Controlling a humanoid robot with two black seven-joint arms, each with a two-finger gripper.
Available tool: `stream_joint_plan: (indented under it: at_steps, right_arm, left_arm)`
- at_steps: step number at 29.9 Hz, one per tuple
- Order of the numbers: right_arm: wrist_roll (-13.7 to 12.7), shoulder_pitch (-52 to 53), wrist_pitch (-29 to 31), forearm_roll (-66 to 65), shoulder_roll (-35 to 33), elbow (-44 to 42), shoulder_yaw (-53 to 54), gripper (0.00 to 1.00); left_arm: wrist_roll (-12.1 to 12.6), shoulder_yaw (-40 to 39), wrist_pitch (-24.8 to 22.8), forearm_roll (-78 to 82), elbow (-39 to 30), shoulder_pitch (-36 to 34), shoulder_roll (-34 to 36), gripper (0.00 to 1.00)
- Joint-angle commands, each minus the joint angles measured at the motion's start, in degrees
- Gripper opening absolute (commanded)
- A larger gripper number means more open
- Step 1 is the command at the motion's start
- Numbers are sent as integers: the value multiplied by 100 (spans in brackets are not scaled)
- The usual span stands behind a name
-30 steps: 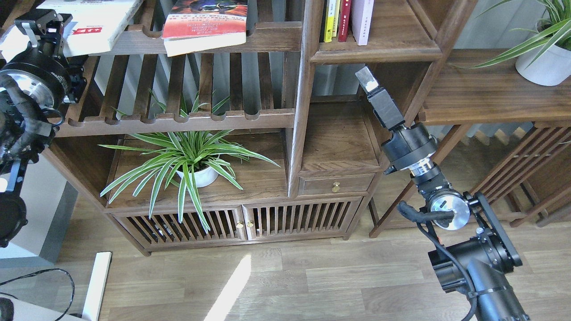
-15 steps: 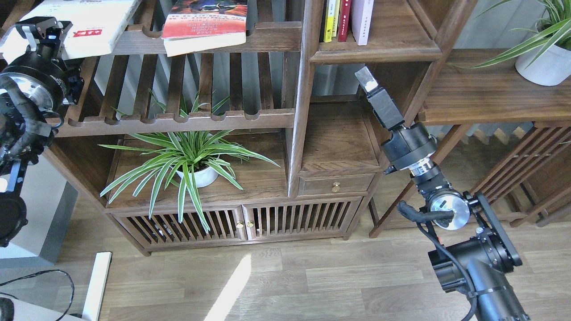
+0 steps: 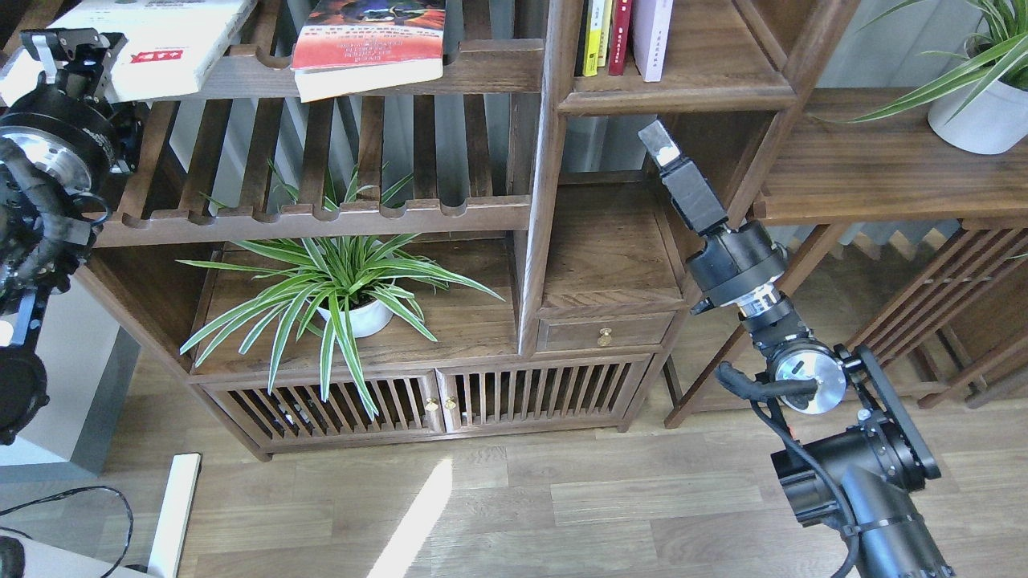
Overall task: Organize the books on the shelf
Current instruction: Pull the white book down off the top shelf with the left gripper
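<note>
**Books: two loose, four shelved**

Large white book, at 10 o'clock, lies on the slatted rack with a corner past the rail. Left gripper sits at that corner; whether it is closed or gripping anything cannot be told. Red-orange book, at 11 o'clock, overhangs likewise. Yellow, red and lilac-white books stand on the shelf at 1 o'clock. Right gripper, beneath it, appears closed and empty.

Risk: a nudge there could tip the white book off.

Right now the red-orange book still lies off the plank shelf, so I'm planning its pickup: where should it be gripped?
Grip the red-orange book by its near edge, which overhangs the slatted rack's front rail. Come from the front, one finger above and one below.
</note>
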Motion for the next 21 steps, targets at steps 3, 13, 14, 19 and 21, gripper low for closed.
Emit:
stream_joint_plan:
  at_steps: [3, 13, 14, 19, 21]
  right_arm:
    - [-1, 0, 0, -9, -9, 0, 0, 96]
    - [-1, -9, 0, -9, 9, 0, -17, 96]
    - [-1, 0, 0, -18, 9, 0, -17, 96]
    - [-1, 0, 0, -18, 44, 0, -79, 95]
    - [8, -9, 0, -9, 44, 0, -149, 95]
  left_arm:
    - [-53, -16, -740, 1, -25, 33, 29, 15]
    - [-80, -78, -1065, -8, -130, 112, 38, 4]
    - [-71, -78, -1083, -8, -148, 112, 38, 4]
    - [-54, 28, -1635, 1, -218, 182, 38, 4]
    - [-27, 54, -1855, 80, -253, 278, 38, 4]
